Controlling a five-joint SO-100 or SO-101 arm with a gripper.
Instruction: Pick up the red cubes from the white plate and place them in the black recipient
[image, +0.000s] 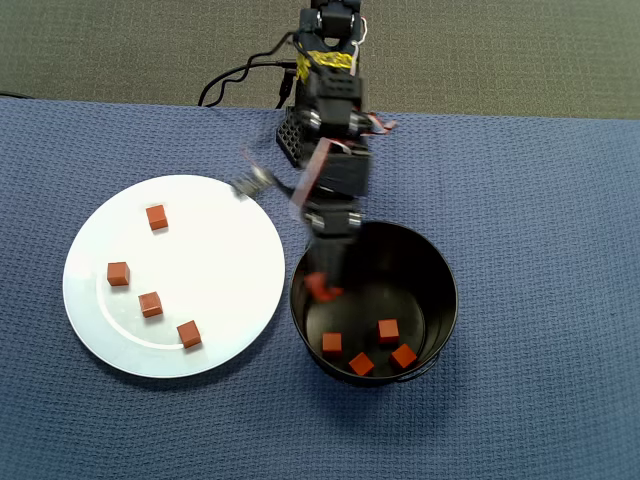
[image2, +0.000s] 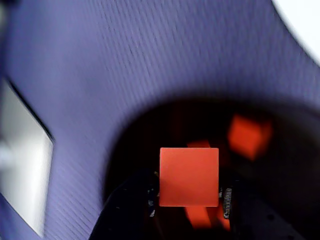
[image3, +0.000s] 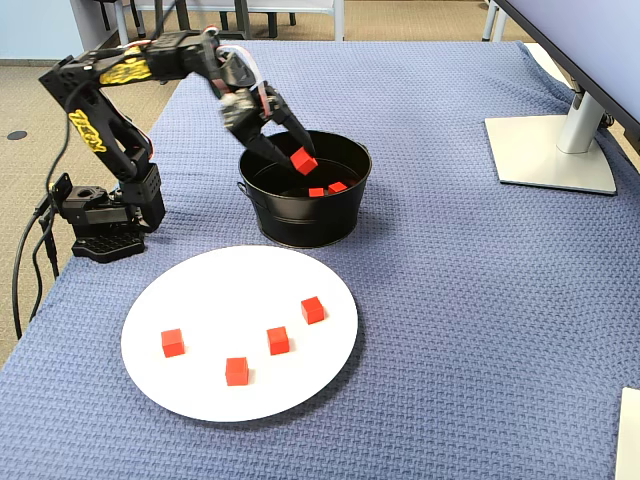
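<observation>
One red cube (image2: 189, 176) sits clamped between the gripper's (image3: 300, 160) two fingers, square face filling the centre of the wrist view, and in the fixed view it hangs over the open mouth of the black recipient (image3: 305, 215), toward the rim nearest the arm. In the overhead view the held cube (image: 321, 287) shows as a blurred red patch just inside the pot's wall on the plate side. On the pot's floor lie four more red cubes (image: 367, 346), grouped toward the lower part of the overhead view. The white plate (image: 230, 260) lies just beside the pot, their rims almost touching in the overhead view, and carries four red cubes on the plate (image: 150, 303), spread loosely and apart from one another. The arm (image3: 130, 75) rises from its base (image3: 100, 225) at the edge of the blue woven cloth (image3: 480, 300), folds at the elbow and reaches forward and down, with the wrist tipped so that the fingers point into the pot. A monitor stand (image3: 555, 150) rests on the cloth well apart from the pot.
</observation>
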